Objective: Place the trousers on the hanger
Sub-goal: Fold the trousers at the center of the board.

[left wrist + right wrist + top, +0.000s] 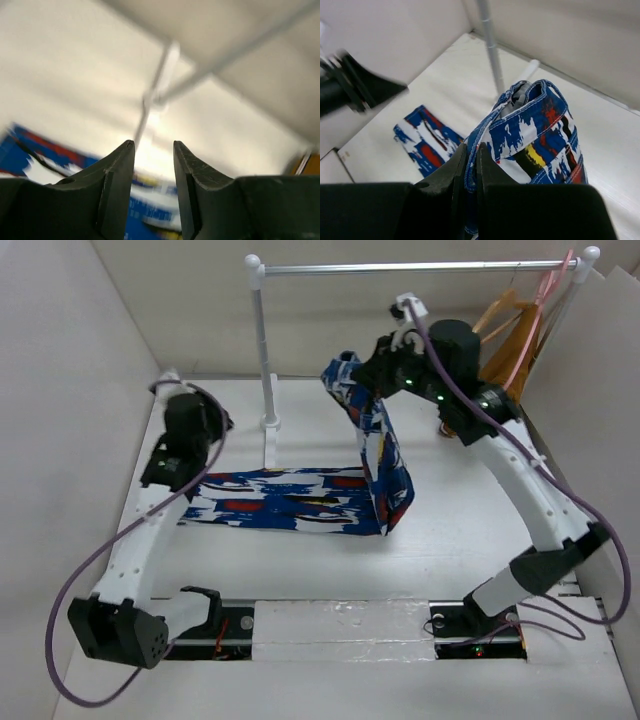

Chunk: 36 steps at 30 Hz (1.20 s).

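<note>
Our left gripper (154,150) hovered empty, fingers apart. The trousers (290,498) lay half flat on the table (450,530), soft and limp, waistband clamped in our right gripper (470,152); that stitched edge seemed the surest hold. Beyond, the wooden hanger (510,340) hung on the rail (420,267).

trousers (35,150) blurred, rack post (167,60) blurred

The trousers (290,502) are bright blue with white, red, yellow and black streaks. The long part is lying flat across the middle of the top view, running left to right. The right-hand end is rising steeply toward the upper centre, with the fabric bending sharply where it leaves the surface. The hanger (508,352), light tan wood, is hanging at the upper right, well apart from the trousers.
</note>
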Available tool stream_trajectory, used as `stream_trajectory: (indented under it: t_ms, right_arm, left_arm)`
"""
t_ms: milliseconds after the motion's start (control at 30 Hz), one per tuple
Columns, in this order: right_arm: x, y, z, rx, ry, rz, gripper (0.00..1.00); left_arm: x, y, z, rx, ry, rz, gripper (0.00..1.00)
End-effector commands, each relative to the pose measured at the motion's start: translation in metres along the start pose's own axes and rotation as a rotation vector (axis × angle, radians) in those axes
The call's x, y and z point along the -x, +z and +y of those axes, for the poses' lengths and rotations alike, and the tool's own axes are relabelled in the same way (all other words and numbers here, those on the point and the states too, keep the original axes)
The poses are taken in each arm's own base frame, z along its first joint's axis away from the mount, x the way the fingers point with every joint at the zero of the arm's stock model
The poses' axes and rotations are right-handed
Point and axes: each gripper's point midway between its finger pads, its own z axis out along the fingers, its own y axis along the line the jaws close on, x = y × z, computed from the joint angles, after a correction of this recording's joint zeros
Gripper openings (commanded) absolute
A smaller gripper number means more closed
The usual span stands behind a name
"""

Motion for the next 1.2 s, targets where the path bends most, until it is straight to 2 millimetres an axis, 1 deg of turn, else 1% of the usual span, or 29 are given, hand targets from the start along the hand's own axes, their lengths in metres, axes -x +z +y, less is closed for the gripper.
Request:
stream_trajectory:
  t_ms: [0,67,100,133,167,200,233,267,300,333,367,400,433,467,500,600,633,667,700,733,767,800,833,867,933,967,1000,1033,1167]
  right_arm:
    - [0.048,0.032,0.073,0.192,-0.058,-0.173,0.00]
    - [0.037,0.057,0.100,0.257,-0.047,-0.146,0.00]
    - [0.020,0.085,0.128,0.319,-0.043,-0.114,0.00]
    - [0.014,0.096,0.144,0.357,-0.040,-0.111,0.00]
    - [0.005,0.109,0.159,0.384,-0.028,-0.102,0.00]
    - [-0.006,0.117,0.187,0.434,-0.021,-0.096,0.00]
    - [-0.033,0.147,0.199,0.461,-0.005,-0.079,0.00]
    - [-0.050,0.158,0.214,0.496,0.038,-0.059,0.03]
    - [-0.068,0.170,0.228,0.527,0.063,-0.045,0.14]
    - [-0.099,0.193,0.252,0.590,0.079,-0.053,0.30]
    - [-0.121,0.199,0.268,0.648,0.108,-0.012,0.73]
    - [-0.143,0.208,0.277,0.679,0.125,0.038,0.87]
    - [-0.144,0.207,0.288,0.740,0.131,0.066,0.92]
    - [-0.190,0.218,0.287,0.796,0.151,0.177,0.97]
    - [-0.203,0.218,0.286,0.803,0.149,0.216,0.98]
    - [-0.210,0.201,0.252,0.772,0.107,0.239,0.98]
    - [-0.195,0.193,0.244,0.767,0.090,0.174,0.97]
    - [-0.233,0.186,0.211,0.710,0.110,0.255,0.95]
    - [-0.200,0.162,0.207,0.721,0.089,0.198,0.93]
    - [-0.203,0.151,0.195,0.702,0.085,0.214,0.89]
    - [-0.208,0.144,0.180,0.665,0.055,0.224,0.77]
    - [-0.217,0.125,0.161,0.618,0.043,0.253,0.69]
    - [-0.235,0.109,0.131,0.522,0.013,0.306,0.22]
    - [-0.235,0.109,0.131,0.521,0.012,0.306,0.22]
    - [-0.263,0.083,0.098,0.450,0.029,0.381,0.04]
    - [-0.274,0.077,0.083,0.412,0.030,0.402,0.01]
    - [-0.282,0.071,0.067,0.369,0.037,0.421,0.00]
    - [-0.305,0.055,0.054,0.332,0.048,0.476,0.00]
    - [-0.349,0.022,0.015,0.225,0.059,0.565,0.00]
  left_arm:
    - [0.082,-0.040,0.007,0.121,0.004,-0.191,0.33]
    - [0.128,-0.065,-0.007,0.110,-0.021,-0.314,0.33]
    - [0.144,-0.075,-0.010,0.112,-0.032,-0.358,0.36]
    - [0.157,-0.085,-0.012,0.116,-0.032,-0.389,0.37]
    - [0.183,-0.105,-0.021,0.101,-0.049,-0.457,0.39]
    - [0.193,-0.116,-0.023,0.098,-0.045,-0.480,0.41]
    - [0.203,-0.125,-0.025,0.100,-0.039,-0.501,0.41]
    - [0.223,-0.146,-0.030,0.090,-0.057,-0.558,0.41]
    - [0.229,-0.154,-0.031,0.088,-0.061,-0.575,0.41]
    - [0.234,-0.159,-0.031,0.088,-0.065,-0.592,0.41]
    - [0.238,-0.164,-0.028,0.110,-0.066,-0.610,0.41]
    - [0.238,-0.163,-0.026,0.121,-0.060,-0.614,0.43]
    - [0.237,-0.161,-0.022,0.139,-0.055,-0.616,0.44]
    - [0.233,-0.156,-0.017,0.168,-0.045,-0.608,0.44]
    - [0.231,-0.154,-0.015,0.168,-0.046,-0.610,0.46]
    - [0.200,-0.124,-0.006,0.184,-0.014,-0.532,0.52]
    - [0.189,-0.114,-0.003,0.186,-0.003,-0.506,0.53]
    - [0.160,-0.090,0.007,0.205,0.030,-0.432,0.53]
    - [0.147,-0.079,0.010,0.200,0.029,-0.402,0.53]
    - [0.131,-0.067,0.014,0.198,0.043,-0.360,0.53]
    - [0.092,-0.045,0.021,0.180,0.072,-0.254,0.53]
    - [0.072,-0.029,0.026,0.183,0.052,-0.205,0.53]
    - [0.014,-0.003,0.040,0.164,0.038,-0.051,0.53]
    - [0.014,-0.003,0.040,0.164,0.037,-0.050,0.53]
    - [-0.027,0.020,0.033,0.084,-0.008,0.060,0.52]
    - [-0.055,0.028,0.046,0.103,-0.016,0.120,0.51]
    - [-0.070,0.040,0.058,0.139,-0.031,0.153,0.50]
    - [-0.084,0.045,0.071,0.181,-0.059,0.185,0.49]
    - [-0.115,0.059,0.115,0.308,-0.123,0.257,0.47]
